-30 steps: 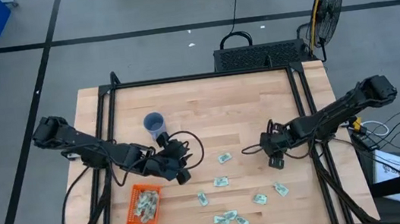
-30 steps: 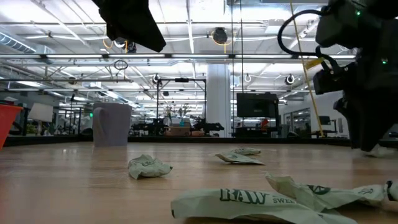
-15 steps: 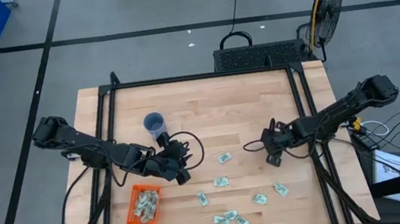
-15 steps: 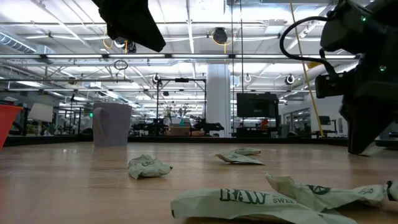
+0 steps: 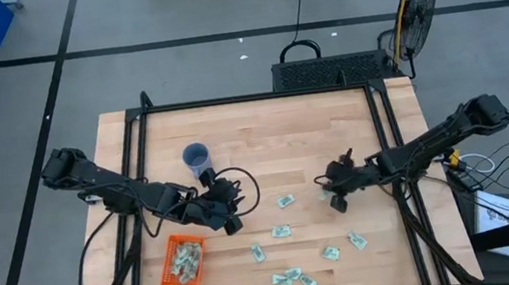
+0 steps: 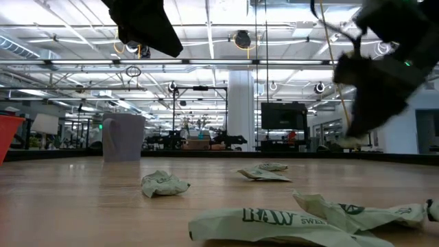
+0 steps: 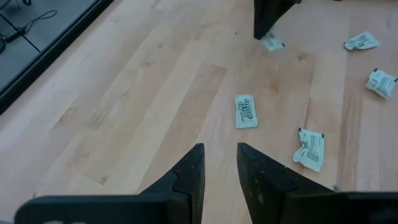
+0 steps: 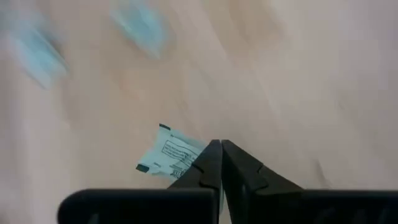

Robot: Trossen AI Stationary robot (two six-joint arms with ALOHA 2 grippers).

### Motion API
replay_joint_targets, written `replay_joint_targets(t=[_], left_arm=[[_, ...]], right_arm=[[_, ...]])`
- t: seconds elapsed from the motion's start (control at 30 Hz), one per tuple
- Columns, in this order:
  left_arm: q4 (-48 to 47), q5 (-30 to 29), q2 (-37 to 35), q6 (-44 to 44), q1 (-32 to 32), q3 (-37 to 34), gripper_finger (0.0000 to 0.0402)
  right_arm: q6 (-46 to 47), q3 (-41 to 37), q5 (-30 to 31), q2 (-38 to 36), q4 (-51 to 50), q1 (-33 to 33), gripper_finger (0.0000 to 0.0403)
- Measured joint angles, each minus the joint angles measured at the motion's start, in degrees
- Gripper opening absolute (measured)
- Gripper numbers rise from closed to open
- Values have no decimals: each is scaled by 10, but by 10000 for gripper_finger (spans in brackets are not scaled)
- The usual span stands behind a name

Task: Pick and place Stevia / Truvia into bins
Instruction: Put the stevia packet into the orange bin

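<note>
Several pale green and white Stevia sachets lie flat on the wooden table, among them one (image 5: 286,200), one (image 5: 281,230) and one (image 5: 357,240). The orange bin (image 5: 183,261) at the near left holds more sachets. My right gripper (image 5: 338,202) hangs above the table's middle right, shut on one sachet (image 8: 166,154). My left gripper (image 5: 230,221) hovers just right of the bin and above the table, open, with nothing between its fingers (image 7: 219,167). My right gripper pinches the sachet by one end (image 8: 189,163) between its two fingertips, which slant down from the table's right. The sachet (image 6: 350,142) hangs below the fingers, clear of the table.
A blue cup (image 5: 196,156) stands upright at the far left of the table, behind my left arm. A crumpled sachet (image 6: 163,184) and a long flat one (image 6: 274,223) lie near the table's front edge. Bare wood lies across the far half.
My right gripper has shut on a sachet at the table's right side. It has then risen and swung toward the table's left, tipping as it went. The sachet has come up off the wood with it.
</note>
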Motion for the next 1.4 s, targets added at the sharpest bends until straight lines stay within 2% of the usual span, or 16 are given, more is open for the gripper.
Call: replay_joint_targets(t=[0.1, 0.27, 0.43, 0.5, 0.67, 0.8, 0.9, 1.03, 1.17, 1.4], left_arm=[[1, 0, 0, -8, 0, 0, 97], [1, -1, 0, -74, 2, 0, 97], [3, -1, 0, -101, 6, 0, 97], [3, -1, 0, -94, 9, 0, 97], [17, 0, 0, -85, 16, 0, 97], [20, 5, 0, -33, 16, 0, 97], [19, 31, 0, 2, 17, 0, 97], [18, 60, 0, -11, 21, 0, 97], [20, 60, 10, -29, 29, 0, 97], [21, 80, 53, 6, 41, -1, 97]], right_arm=[[-89, -5, 38, 1, 141, 0, 3], [-298, -12, 56, 25, 392, 0, 1], [-490, -12, 53, 96, 613, 0, 1], [-541, -5, 51, 135, 666, 0, 1], [-607, 62, 72, 253, 676, 0, 1], [-682, 137, 76, 338, 662, 0, 0], [-732, 192, 131, 376, 621, 0, 0], [-752, 241, 190, 406, 574, -2, 0], [-754, 261, 189, 414, 578, -1, 0], [-760, 261, 189, 414, 603, -1, 0]])
